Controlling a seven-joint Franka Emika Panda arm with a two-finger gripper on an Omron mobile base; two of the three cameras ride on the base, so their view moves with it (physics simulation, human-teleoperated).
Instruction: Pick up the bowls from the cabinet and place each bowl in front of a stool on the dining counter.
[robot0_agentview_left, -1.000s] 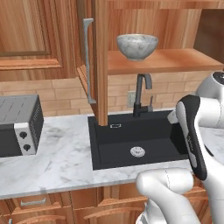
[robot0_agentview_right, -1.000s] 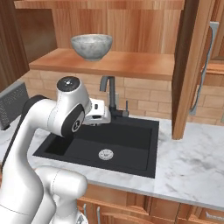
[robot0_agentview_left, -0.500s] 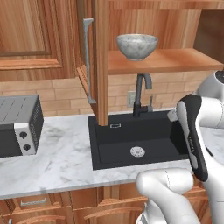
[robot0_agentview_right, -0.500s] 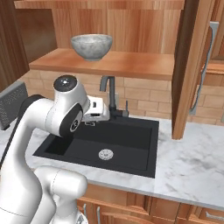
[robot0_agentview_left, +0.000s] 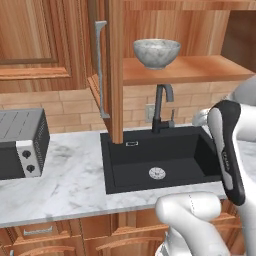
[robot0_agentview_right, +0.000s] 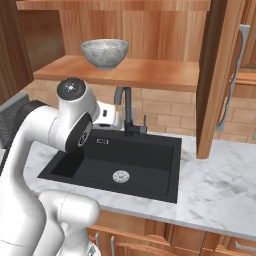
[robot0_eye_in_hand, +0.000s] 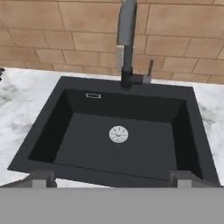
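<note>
Stone-look bowl (robot0_agentview_left: 156, 52): speckled grey-white, upright on the wooden shelf (robot0_agentview_left: 185, 70) of the open wall cabinet, directly above the faucet (robot0_agentview_left: 162, 106).
Second bowl: the patterned one, nowhere to be told from here.
Cabinet door (robot0_agentview_left: 104, 70): swung wide, edge-on left of the bowl, silver bar handle facing out.
Pincer (robot0_eye_in_hand: 111, 178): fingertips spread as wide as they go, holding nothing, aimed down into the black sink (robot0_eye_in_hand: 118, 131), drain dead centre between the tips.
Arm: folded low over the sink, hand tucked beside the faucet in the right base view (robot0_agentview_right: 107, 116).
Key relation: bowl above and behind the pincer, up past the faucet top and back on the shelf; pincer looking down, away from it.
Axis: round bowl, no long side, any rim approach likely works.
Coming move, as a judgement: lift and tilt up, clear the faucet, reach in to the shelf.
Risk: faucet neck right in the rising path.
Progress: early, no bowl picked up yet.
</note>
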